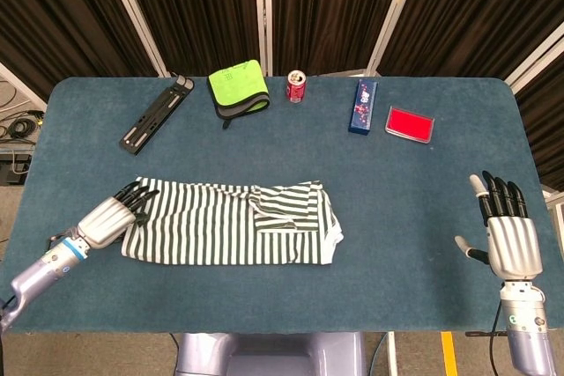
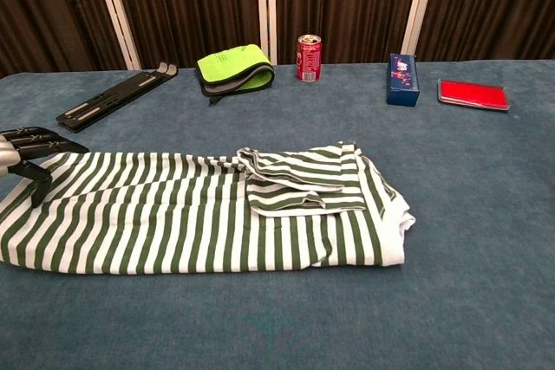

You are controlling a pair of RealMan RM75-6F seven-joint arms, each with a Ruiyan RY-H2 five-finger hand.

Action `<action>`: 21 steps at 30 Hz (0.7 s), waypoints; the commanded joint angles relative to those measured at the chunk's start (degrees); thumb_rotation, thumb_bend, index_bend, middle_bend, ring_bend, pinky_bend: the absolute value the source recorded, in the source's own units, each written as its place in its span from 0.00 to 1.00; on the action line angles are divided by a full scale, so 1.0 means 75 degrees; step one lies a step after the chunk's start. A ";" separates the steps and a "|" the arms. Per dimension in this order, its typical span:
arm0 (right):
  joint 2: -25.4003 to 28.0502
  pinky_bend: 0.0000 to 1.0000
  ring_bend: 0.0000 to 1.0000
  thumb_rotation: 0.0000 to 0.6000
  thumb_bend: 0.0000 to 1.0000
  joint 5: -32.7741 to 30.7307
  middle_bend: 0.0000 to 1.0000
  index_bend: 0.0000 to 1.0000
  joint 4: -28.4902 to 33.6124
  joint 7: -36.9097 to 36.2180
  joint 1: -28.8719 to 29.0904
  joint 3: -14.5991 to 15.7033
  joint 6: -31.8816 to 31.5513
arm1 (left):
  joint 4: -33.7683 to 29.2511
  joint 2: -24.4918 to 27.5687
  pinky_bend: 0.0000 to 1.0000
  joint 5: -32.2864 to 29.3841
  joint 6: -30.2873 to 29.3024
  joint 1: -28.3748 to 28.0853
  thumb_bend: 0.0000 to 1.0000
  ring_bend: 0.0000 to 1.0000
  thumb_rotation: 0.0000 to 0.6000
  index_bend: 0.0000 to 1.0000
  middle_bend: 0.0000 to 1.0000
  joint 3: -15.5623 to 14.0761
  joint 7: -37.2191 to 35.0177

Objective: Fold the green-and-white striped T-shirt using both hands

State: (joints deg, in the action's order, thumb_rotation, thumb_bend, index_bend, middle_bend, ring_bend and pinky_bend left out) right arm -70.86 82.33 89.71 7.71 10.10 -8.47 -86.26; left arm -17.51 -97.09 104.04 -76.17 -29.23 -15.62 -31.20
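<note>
The green-and-white striped T-shirt (image 1: pixel 231 224) lies flat on the blue surface (image 1: pixel 414 209), left of centre and toward the near edge. It forms a long horizontal band. A sleeve section (image 1: pixel 284 208) is folded over onto the upper right part of the band. The collar end (image 2: pixel 392 214) faces right.

The left hand (image 1: pixel 107 219) rests at the left end of the T-shirt. Its dark fingers (image 1: pixel 134 193) reach onto the upper left corner of the fabric. In the chest view the thumb shows on top of the fabric, and the hand pinches that corner. The left forearm extends down and left, off the near left corner of the surface.

The right hand (image 1: pixel 507 231) stands upright above the surface near its right edge, well apart from the T-shirt. Its fingers (image 1: pixel 500 195) are straight and spread, and the thumb points left. It holds nothing. The chest view does not show this hand.

Along the far side of the surface, from left to right, lie:
- a black folding stand (image 1: pixel 156 114), set diagonally;
- a lime-green pouch (image 1: pixel 238 87);
- a red soda can (image 1: pixel 296 86), upright;
- a blue box (image 1: pixel 362 106);
- a flat red case (image 1: pixel 410 122).
</note>
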 commanded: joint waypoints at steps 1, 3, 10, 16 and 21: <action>0.0007 0.00 0.00 1.00 0.00 0.0009 0.00 0.00 0.0015 -0.0008 -0.0005 -0.0004 -0.0006 | 0.0166 0.0090 0.00 0.0001 0.0077 0.0158 0.65 0.00 1.00 0.87 0.00 -0.0063 0.0005; 0.0015 0.00 0.00 1.00 0.00 0.0017 0.00 0.00 0.0032 -0.0017 -0.0009 -0.0003 -0.0003 | 0.0252 0.0188 0.00 -0.0161 0.0307 0.0347 0.65 0.00 1.00 0.87 0.00 0.0004 -0.0226; 0.0024 0.00 0.00 1.00 0.00 0.0031 0.00 0.00 0.0063 -0.0013 -0.0010 -0.0008 0.0018 | 0.0698 0.0279 0.00 -0.0430 0.0681 0.0613 0.65 0.00 1.00 0.88 0.00 0.0171 -0.0403; 0.0031 0.00 0.00 1.00 0.00 0.0033 0.00 0.00 0.0079 -0.0009 -0.0017 -0.0017 0.0013 | 0.0861 0.0326 0.00 -0.0588 0.0842 0.0719 0.65 0.00 1.00 0.88 0.00 0.0301 -0.0480; 0.0060 0.00 0.00 1.00 0.00 0.0014 0.00 0.00 0.0088 -0.0062 -0.0034 -0.0043 -0.0003 | 0.1024 0.0438 0.00 -0.0659 0.1064 0.0888 0.65 0.00 1.00 0.88 0.00 0.0333 -0.0530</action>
State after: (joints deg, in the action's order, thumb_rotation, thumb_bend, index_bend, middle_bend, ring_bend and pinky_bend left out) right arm -70.42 82.44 90.37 7.25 9.85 -8.78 -86.27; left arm -10.10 -94.02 99.19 -68.48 -22.83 -13.15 -35.14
